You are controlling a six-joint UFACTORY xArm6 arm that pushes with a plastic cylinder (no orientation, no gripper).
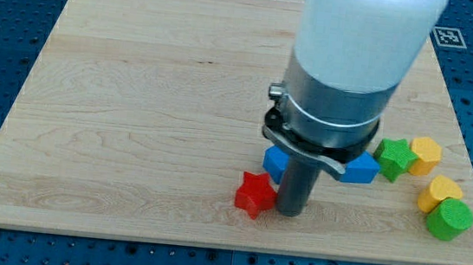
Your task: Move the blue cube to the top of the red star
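Beside the red star (254,193), my tip (289,214) half hides the blue cube (276,162).

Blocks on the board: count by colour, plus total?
Red: 1, the red star, just to the view's left of my tip
Blue: 2, the blue cube and a blue block, both partly hidden by the arm
Green: 2, a green star and a green cylinder
Yellow: 2, one yellow block and another yellow block
Total: 7

Blocks on board: two blue (275,162) (361,169), two green (395,157) (448,219), two yellow (426,155) (439,191), one red star (255,193).
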